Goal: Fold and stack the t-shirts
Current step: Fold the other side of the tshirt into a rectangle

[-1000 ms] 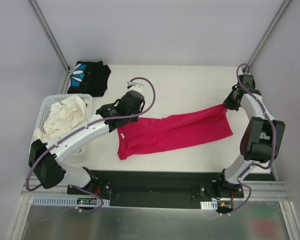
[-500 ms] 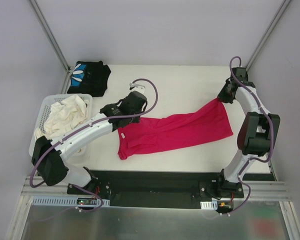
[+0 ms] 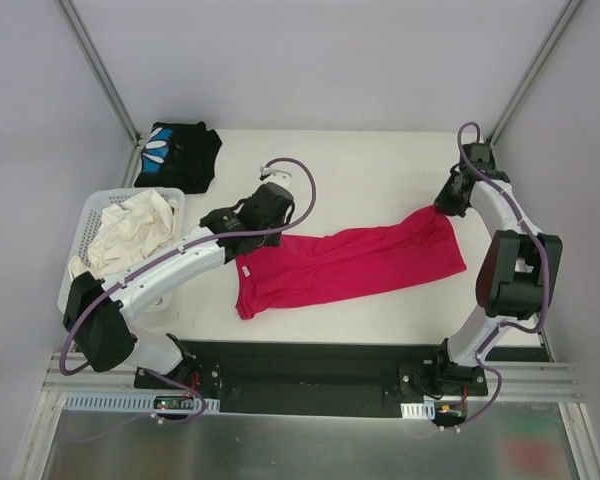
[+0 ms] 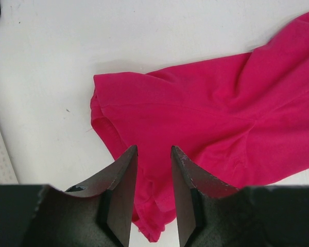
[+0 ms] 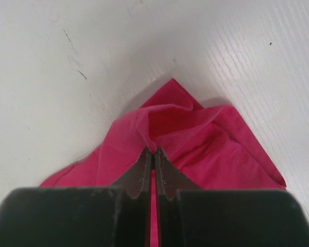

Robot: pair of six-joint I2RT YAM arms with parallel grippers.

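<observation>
A pink t-shirt [image 3: 350,262] lies stretched across the white table [image 3: 370,170], bunched lengthwise. My right gripper [image 3: 446,205] is shut on its far right corner; in the right wrist view the closed tips [image 5: 154,152] pinch a fold of the pink t-shirt [image 5: 195,144]. My left gripper [image 3: 248,248] hovers over the shirt's left end, open and empty; in the left wrist view its gap [image 4: 153,150] frames the pink t-shirt [image 4: 211,113] below. A black folded t-shirt [image 3: 178,155] with blue print lies at the back left.
A white basket [image 3: 88,222] at the left edge holds cream-coloured shirts [image 3: 130,228]. Metal frame posts stand at the back corners. A black base rail [image 3: 300,375] runs along the near edge.
My right gripper moved back and left with the shirt corner, then eased slightly further left. My left gripper shifted a little to the right over the shirt's left end.
</observation>
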